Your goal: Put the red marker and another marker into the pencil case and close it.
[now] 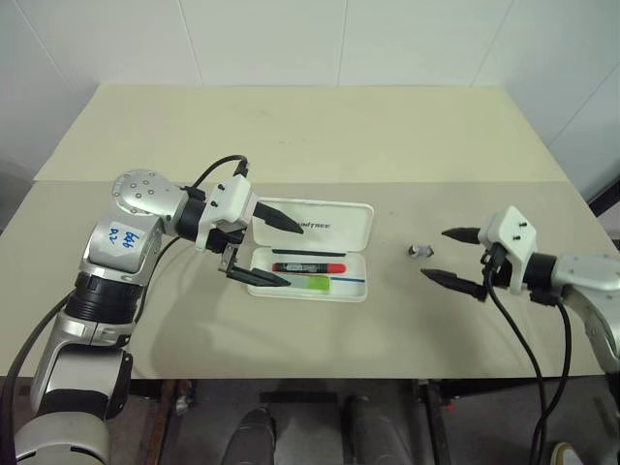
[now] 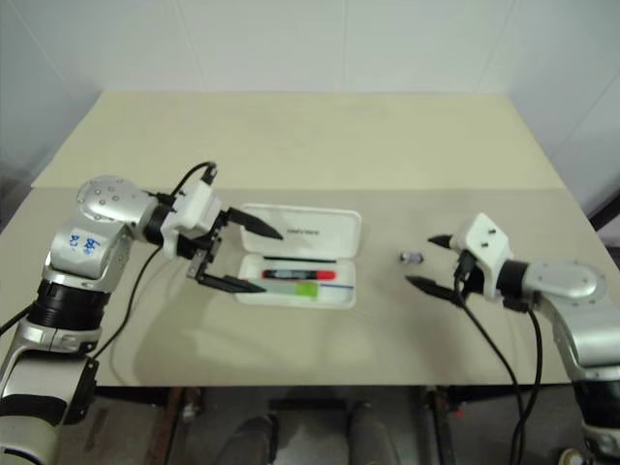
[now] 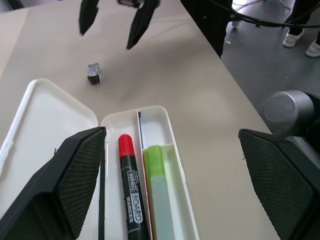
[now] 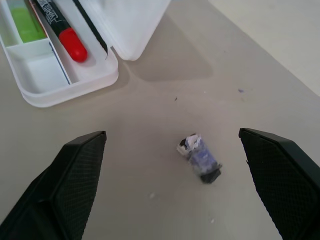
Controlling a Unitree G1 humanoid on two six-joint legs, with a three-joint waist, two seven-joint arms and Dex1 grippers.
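Note:
The white pencil case (image 1: 341, 217) lies open at mid-table, its lid folded back flat. In its tray the red marker (image 1: 308, 266) lies lengthwise, and the lime-green marker (image 1: 310, 283) lies just nearer me, beside it. Both also show in the left wrist view, the red marker (image 3: 131, 195) next to the green marker (image 3: 159, 187). My left gripper (image 1: 274, 249) hovers open over the case's left end with nothing between its fingers. Off to the right, my right gripper (image 1: 449, 256) is open and empty above the table, pointing towards the case.
A small worn blue-purple and white piece lies on the table between the case and my right gripper, and it appears as the blue-purple and white piece between the right fingers. The beige table (image 1: 291, 136) stretches bare behind the case; its front edge is close below.

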